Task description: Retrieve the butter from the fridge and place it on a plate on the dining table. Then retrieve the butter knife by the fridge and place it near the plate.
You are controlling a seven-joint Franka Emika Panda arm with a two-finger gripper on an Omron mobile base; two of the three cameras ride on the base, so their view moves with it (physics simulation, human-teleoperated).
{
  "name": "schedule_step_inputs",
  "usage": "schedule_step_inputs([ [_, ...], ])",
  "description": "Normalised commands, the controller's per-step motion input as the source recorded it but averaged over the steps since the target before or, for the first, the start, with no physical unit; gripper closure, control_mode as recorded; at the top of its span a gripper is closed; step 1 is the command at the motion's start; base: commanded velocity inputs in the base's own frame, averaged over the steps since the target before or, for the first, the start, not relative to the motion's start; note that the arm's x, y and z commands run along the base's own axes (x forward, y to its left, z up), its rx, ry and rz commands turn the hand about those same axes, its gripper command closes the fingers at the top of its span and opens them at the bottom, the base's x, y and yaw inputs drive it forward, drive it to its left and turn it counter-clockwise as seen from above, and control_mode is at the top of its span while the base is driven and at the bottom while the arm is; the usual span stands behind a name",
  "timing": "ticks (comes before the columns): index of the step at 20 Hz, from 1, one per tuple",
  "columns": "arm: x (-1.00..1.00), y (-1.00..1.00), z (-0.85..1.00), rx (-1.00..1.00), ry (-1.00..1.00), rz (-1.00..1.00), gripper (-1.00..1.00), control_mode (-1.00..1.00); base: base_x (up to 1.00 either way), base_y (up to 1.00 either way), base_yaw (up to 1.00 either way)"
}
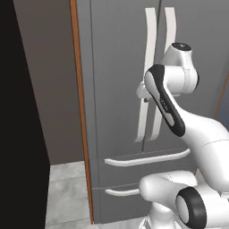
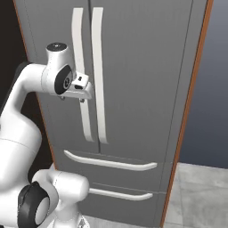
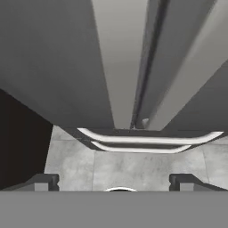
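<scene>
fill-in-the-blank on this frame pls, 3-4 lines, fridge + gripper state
1. Both upper doors of the fridge are ____.
2. The gripper sits at the ____ door's handle, seen from the robot.
3. Its fingers stand ____, holding nothing.
4. Below the doors, ____ drawer handles run horizontally.

Missing words: closed; left; open; two

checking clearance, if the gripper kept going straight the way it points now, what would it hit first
Likely the floor: the open gripper points down along the fridge front, past the drawer handles. Depth is unclear.
</scene>
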Motion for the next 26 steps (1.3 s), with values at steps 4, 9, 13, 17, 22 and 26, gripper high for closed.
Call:
schedule_step_inputs([
  [4, 0.00, 0.00, 0.00, 0.00, 0.00, 0.00, -1.00, 1.00, -0.41, -0.37, 0.00],
  [9, 0.00, 0.00, 0.00, 0.00, 0.00, 0.00, -1.00, 1.00, -0.30, -0.33, 0.00],
  [13, 0.00, 0.00, 0.00, 0.00, 0.00, 0.00, -1.00, 1.00, -0.21, -0.28, 0.00],
  [17, 0.00, 0.00, 0.00, 0.00, 0.00, 0.00, -1.00, 1.00, -0.14, -0.32, 0.00],
  [22, 0.00, 0.00, 0.00, 0.00, 0.00, 0.00, -1.00, 1.00, -0.03, -0.29, 0.00],
  [26, 0.00, 0.00, 0.00, 0.00, 0.00, 0.00, -1.00, 1.00, -0.09, -0.13, 0.00],
])
